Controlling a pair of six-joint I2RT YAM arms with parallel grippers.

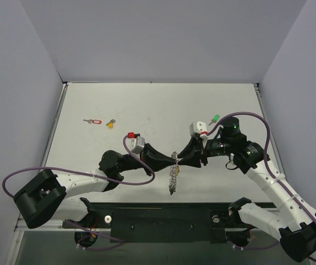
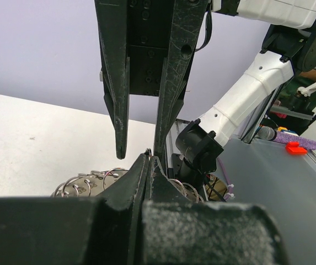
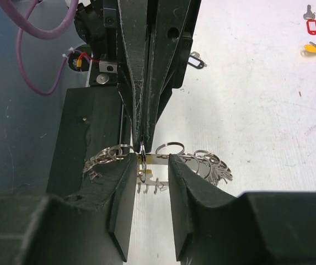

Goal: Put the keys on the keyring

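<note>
The keyring (image 1: pixel 173 179) is a silver loop of many small rings, hanging between the two gripper tips at table centre. My left gripper (image 1: pixel 174 160) is shut on one ring of it (image 3: pixel 142 147). My right gripper (image 3: pixel 149 165) is open, its fingertips either side of a flat metal piece of the keyring (image 3: pixel 207 163) with a small yellow bit. In the left wrist view, my left gripper (image 2: pixel 148 156) is closed, with rings (image 2: pixel 86 185) below it. A red-tag key (image 1: pixel 94 121) and a yellow key (image 1: pixel 111 124) lie far left. A green key (image 1: pixel 215 118) lies behind the right wrist.
A black-headed key (image 3: pixel 196 61) lies on the table beside the left arm. The red-tag key (image 3: pixel 311 25) and yellow key (image 3: pixel 313 49) show far off in the right wrist view. The right arm (image 2: pixel 240 94) stands beyond the table's near edge rail (image 1: pixel 163 212).
</note>
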